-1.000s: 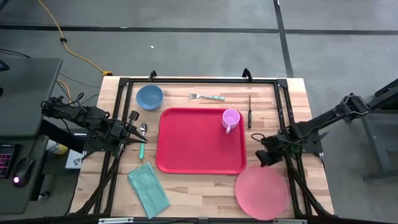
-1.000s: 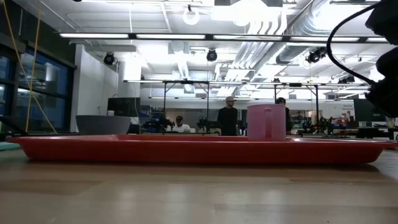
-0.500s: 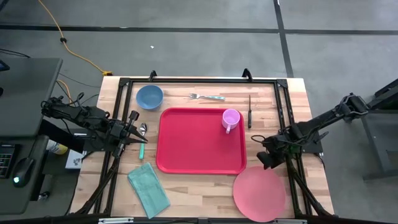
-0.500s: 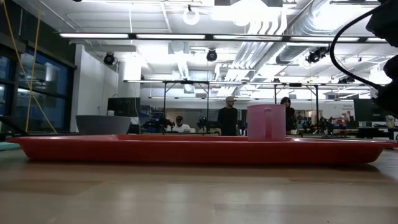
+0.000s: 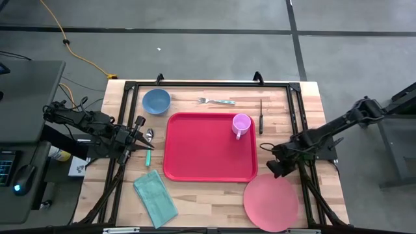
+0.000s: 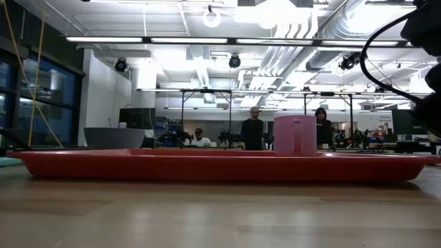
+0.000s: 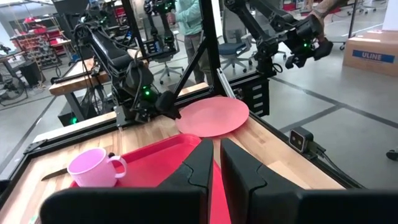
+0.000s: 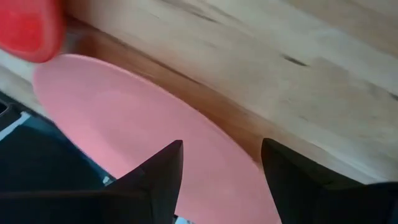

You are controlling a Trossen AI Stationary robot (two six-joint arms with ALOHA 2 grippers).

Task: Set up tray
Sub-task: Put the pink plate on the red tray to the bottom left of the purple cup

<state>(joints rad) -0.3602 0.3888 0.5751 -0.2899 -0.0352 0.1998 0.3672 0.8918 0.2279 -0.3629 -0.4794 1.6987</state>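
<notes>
Low view is mostly blocked by the red tray [image 6: 220,166] rim – only the pink mug [image 6: 295,135] top and the blue bowl [image 6: 114,138] edge show above it; cutlery and most of the cloth are hidden there. The right arm's cable loop clips that view's corner; its gripper isn't seen in it. In the right wrist view the pink plate [image 8: 155,168] is cut off by the frame, with just a red tray corner [image 8: 31,28] visible.

Tray: large rounded-corner rectangle, smooth red plastic, raised rim, sits mid-table [image 5: 208,146]. Mug stands upright in its far right corner [image 5: 241,124], handle toward the near edge. Plate [image 5: 271,202] is round, flat, matte pink, lying on the table by the tray's near right corner, touching it.

Right gripper [image 5: 275,166] sits between tray edge and plate, fingers [image 8: 161,177] spread apart with the plate under them, holding nothing. Left gripper [image 5: 138,136] waits left of the tray, fingers [image 7: 239,168] almost together with a thin gap, nothing between them.

Off-tray: metal fork [image 5: 216,101], dark knife [image 5: 260,116], spoon [image 5: 149,135], something small and green [image 5: 147,156] that I can't identify, folded teal cloth [image 5: 156,198].

Surface is a light butcher-block table [image 5: 214,214] with black frame rails – grey concrete floor around it. Behind: lab space, bright ceiling lights, exposed ducts, people standing far back [image 6: 254,128].
</notes>
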